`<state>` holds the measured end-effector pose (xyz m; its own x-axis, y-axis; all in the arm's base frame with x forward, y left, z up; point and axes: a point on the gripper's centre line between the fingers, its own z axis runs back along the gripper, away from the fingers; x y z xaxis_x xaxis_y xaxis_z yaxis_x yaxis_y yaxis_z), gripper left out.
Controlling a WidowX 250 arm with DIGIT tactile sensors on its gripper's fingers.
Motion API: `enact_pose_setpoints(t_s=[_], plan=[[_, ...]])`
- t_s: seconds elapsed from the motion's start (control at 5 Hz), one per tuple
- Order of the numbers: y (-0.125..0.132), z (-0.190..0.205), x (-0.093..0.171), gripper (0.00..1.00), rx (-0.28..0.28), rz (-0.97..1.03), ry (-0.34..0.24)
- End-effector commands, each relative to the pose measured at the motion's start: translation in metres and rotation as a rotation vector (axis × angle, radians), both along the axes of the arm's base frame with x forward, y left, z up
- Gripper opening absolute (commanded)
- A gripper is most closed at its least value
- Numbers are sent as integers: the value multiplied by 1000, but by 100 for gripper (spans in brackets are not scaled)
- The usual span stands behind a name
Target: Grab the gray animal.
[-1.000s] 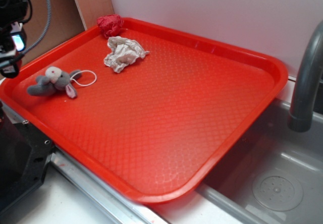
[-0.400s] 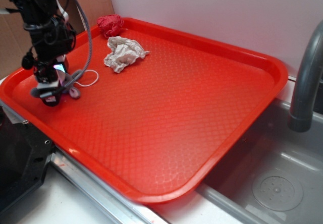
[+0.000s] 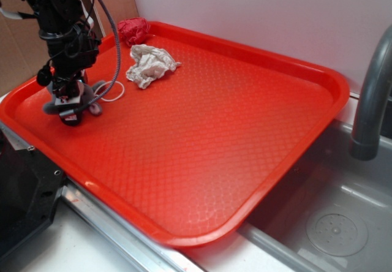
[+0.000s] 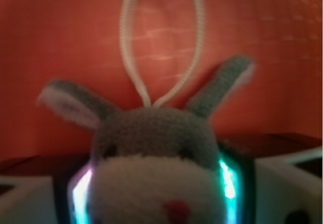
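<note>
The gray animal [image 3: 52, 107] lies near the left edge of the red tray [image 3: 245, 137], mostly hidden under my arm. Its thin white string loop [image 3: 114, 90] trails to the right. My gripper [image 3: 71, 109] has come straight down onto it. In the wrist view the bunny's gray head and white face [image 4: 151, 138] fill the whole gap between my fingers [image 4: 81, 193], with both pads pressed against its cheeks. Its two ears spread out to either side, and the string loop [image 4: 161, 37] lies on the tray beyond them. My gripper [image 4: 154, 193] is closing on the head.
A whitish rag [image 3: 150, 64] lies crumpled at the back of the tray, and a dark red cloth ball [image 3: 133, 30] sits in the far corner behind it. To the right of the tray are a gray faucet [image 3: 373, 88] and a sink basin [image 3: 334, 226].
One second ago my arm was off at the left and the bunny lay uncovered. The arm then came down over the bunny, and the gripper now sits slightly further right, closing round its head.
</note>
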<state>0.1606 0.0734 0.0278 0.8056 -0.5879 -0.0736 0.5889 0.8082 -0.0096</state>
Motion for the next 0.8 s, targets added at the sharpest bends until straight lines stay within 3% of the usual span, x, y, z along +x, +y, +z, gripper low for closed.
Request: enact_pose_setpoints(t_s=[0.0,0.2,0.4,0.6], plan=[[-43,107,17,0,4,120,-151],[-62,156,28,0,-6,221,-82],[-61,204,21,0,-13,447,-53],[-56,228,6,0,-63,562,-34]])
